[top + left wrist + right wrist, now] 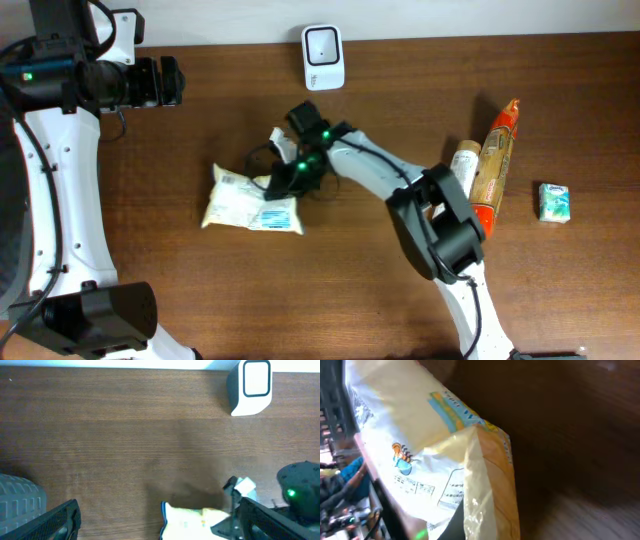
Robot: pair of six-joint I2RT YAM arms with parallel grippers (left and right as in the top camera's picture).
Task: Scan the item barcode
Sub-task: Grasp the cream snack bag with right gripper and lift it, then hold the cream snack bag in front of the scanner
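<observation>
The left tool [172,82] hangs at the far left of the table [150,260], near the back edge. Its two fingers stand wide apart with nothing between them, so it is released; in the left wrist view bare wood and part of the bag lie under the gap. To the right of it, a little left of the middle of the table, lies the bag [245,205]. It is a pale, soft plastic pack with blue and yellow print, and most of it rests flat on the wood. The right tool [283,180] is at the upper right edge of this bag and is clenched on it. The right wrist view shows a fold of the film rising up toward the camera, with small printed text beside it. The right arm reaches there from the front right. Behind and slightly to the right, the white scanner [323,57] stands upright at the back edge, well apart from the bag. Farther right lie a small bottle [465,158] with a pale cap and, touching it, a long package [496,165] with an orange tip. Alone, near the right edge, there is a small green box [554,201].
</observation>
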